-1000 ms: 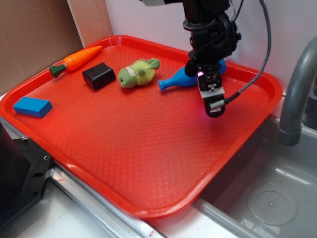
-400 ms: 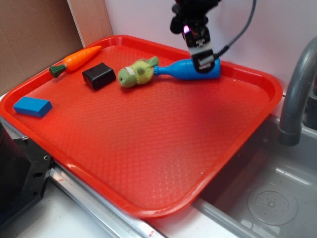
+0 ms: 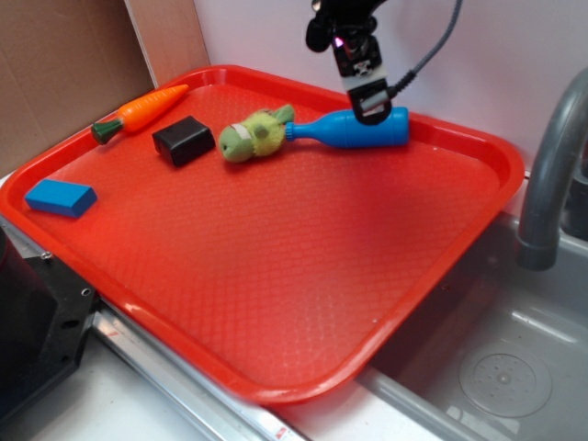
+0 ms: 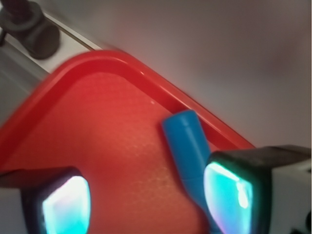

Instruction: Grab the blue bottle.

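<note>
On the red tray (image 3: 276, 303), starting from its left edge, lie a flat blue block (image 3: 60, 197), a carrot (image 3: 140, 112) and a black block (image 3: 184, 140). Next on the tray comes a green plush toy (image 3: 257, 134), its end touching the neck of the blue bottle (image 3: 351, 129), which lies on its side near the tray's far rim. The tool (image 3: 367, 101) hangs over the bottle's body, fingers spread wide, one finger (image 4: 234, 195) beside the bottle, not pinching it.

The gripper (image 3: 366, 84) now sits higher and further left, near the top centre. The blue bottle (image 3: 354, 130) lies rotated, its neck touching the green plush toy (image 3: 255, 134).
</note>
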### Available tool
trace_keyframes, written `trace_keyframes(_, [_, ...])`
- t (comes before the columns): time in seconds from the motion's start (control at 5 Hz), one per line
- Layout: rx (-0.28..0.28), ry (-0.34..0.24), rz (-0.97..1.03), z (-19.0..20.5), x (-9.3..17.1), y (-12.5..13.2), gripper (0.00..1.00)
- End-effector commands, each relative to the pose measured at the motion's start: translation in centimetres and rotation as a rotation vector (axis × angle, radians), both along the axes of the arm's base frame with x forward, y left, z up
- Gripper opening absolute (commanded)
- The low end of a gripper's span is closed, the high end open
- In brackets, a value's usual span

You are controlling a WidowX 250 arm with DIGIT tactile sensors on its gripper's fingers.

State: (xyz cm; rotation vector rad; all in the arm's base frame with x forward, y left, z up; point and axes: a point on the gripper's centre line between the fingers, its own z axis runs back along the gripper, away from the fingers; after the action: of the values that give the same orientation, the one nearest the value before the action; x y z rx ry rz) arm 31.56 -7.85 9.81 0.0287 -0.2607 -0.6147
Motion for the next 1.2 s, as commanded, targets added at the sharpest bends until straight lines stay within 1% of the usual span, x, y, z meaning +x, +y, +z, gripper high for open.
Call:
trace_keyframes(0.0, [-0.012,0.024,-0.005,-2.2,1.8,2.1,1.0])
trace_keyframes(0.2, [-0.031,0.052,-0.011,-4.4,2.4,2.4,1.0])
trace_keyframes(0.4, [-0.039,0.085,-0.02,-5.8,3.1,2.2,1.0])
trace_keyframes(0.6, [-0.023,0.107,0.004,-5.6,3.1,1.2,0.0])
trace_keyframes(0.8, [0.097,0.122,0.12,-2.0,2.4,-1.2,0.0])
trace_keyframes(1.0, [0.094,0.094,0.247,3.0,-1.1,-4.0,0.0])
